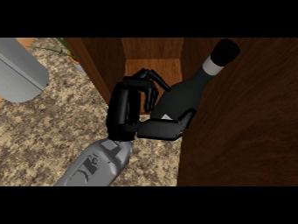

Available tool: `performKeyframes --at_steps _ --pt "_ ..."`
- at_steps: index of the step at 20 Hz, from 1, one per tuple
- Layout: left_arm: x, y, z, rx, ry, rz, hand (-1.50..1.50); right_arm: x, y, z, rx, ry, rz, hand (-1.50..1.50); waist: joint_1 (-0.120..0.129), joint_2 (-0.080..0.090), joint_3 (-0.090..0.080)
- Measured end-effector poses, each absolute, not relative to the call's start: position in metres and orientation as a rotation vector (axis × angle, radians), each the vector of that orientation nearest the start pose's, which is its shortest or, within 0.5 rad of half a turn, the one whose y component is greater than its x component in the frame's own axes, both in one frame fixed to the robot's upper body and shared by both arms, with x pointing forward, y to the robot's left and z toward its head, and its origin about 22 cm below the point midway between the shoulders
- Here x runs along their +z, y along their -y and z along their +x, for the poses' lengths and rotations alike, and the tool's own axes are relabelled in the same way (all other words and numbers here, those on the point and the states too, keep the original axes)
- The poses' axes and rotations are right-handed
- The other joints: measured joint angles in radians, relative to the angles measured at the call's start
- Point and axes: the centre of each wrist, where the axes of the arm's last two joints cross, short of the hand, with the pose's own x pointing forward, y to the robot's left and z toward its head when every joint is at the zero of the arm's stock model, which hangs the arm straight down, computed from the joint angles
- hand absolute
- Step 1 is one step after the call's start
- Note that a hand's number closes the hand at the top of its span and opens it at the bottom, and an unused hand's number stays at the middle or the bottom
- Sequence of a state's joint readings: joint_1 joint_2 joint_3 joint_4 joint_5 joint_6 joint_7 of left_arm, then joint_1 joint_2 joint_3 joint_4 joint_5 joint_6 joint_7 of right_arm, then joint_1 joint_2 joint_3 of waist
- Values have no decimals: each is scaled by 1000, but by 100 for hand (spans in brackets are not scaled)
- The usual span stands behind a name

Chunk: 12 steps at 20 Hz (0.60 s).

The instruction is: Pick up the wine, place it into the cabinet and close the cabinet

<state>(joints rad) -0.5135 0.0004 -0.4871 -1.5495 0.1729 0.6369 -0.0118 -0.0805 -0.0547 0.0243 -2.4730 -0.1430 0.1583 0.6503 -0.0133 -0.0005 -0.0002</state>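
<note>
Black-fingered and clamping: gripping the wine bottle [185, 92] with the left hand [126, 109], palm facing in from the bottle's left side. Wrapping the fingers [148, 81] over the upper part of the dark body, curling them at its left edge. Crossing the thumb [167, 129] under the lower end of the bottle, closing the grasp from below and hiding the base. Leaving a gap showing between palm and glass.

Holding the bottle tilted, with the black cap [226, 50] and the pale grey band [212, 66] beneath it pointing up and to the right. Keeping the body at the mouth of the wooden cabinet [98, 65], between its left wall and the broad dark brown panel [254, 127] filling the right of the view. Overlapping the lighter wooden shelf [167, 65] inside; not showing whether the bottle is touching that shelf or hanging above it.

Reaching in from the lower edge on a grey forearm [99, 164], angling up and to the right over the speckled beige counter [35, 131].

Showing, at the upper left, a pale grey rounded shape [9, 70], too unclear for naming, and a few green leaves [64, 46] just beside the cabinet's wall.
</note>
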Motion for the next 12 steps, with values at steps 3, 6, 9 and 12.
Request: performKeyframes --at_steps 3,6,9,12 --pt "110 -60 290 68 1901 -217 150 202 222 155 276 1886 172 -150 1 0 0" --pt "101 -60 297 100 1896 -214 150 201 220 154 277 1883 178 -150 -1 1 0" --pt "94 -60 302 115 1888 -204 150 204 223 154 278 1885 158 -150 -1 1 0" --pt "82 -60 302 102 1884 -176 150 207 226 156 280 1888 137 -150 1 0 0"
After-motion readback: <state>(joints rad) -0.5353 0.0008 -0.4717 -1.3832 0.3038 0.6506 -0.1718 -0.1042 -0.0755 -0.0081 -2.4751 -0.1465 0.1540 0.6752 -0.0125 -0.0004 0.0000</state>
